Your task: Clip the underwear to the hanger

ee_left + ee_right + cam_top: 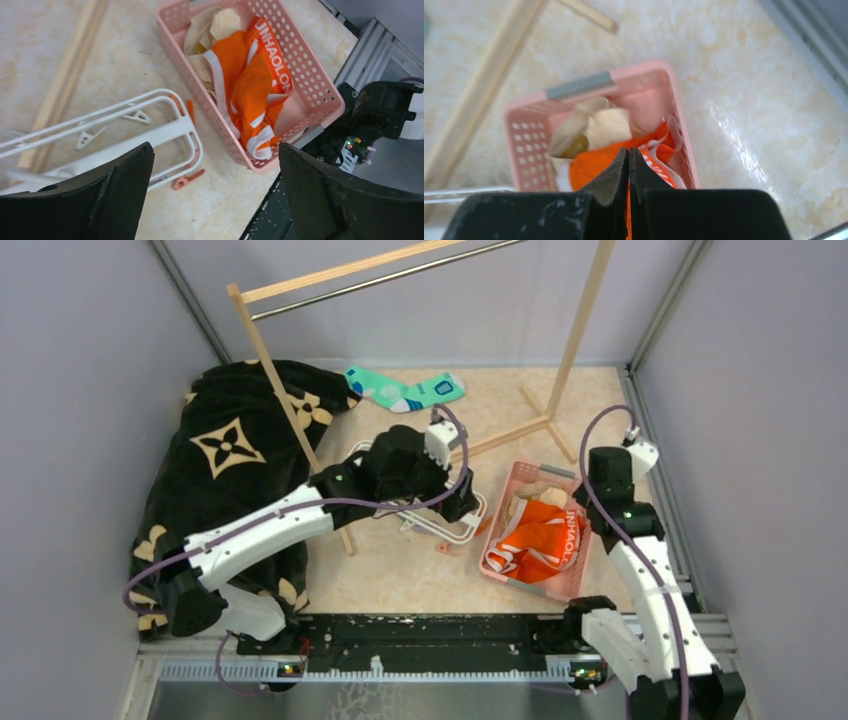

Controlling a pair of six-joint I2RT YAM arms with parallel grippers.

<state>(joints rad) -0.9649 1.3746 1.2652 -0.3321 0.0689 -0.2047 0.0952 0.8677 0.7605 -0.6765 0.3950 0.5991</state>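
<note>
The underwear (540,540) lies crumpled in the pink basket (320,85) on the bench (400,570), with the right gripper (629,152) pressed together over it and the left gripper (215,160) spread wide above the hanger (160,134).

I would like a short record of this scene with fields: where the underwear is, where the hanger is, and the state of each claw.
underwear: in the pink basket, lying over a beige cloth; not clipped
hanger: flat on the table, beside the basket
left claw: open, above the hanger, holding nothing
right claw: shut, above the basket; whether it grips cloth cannot be told
</note>
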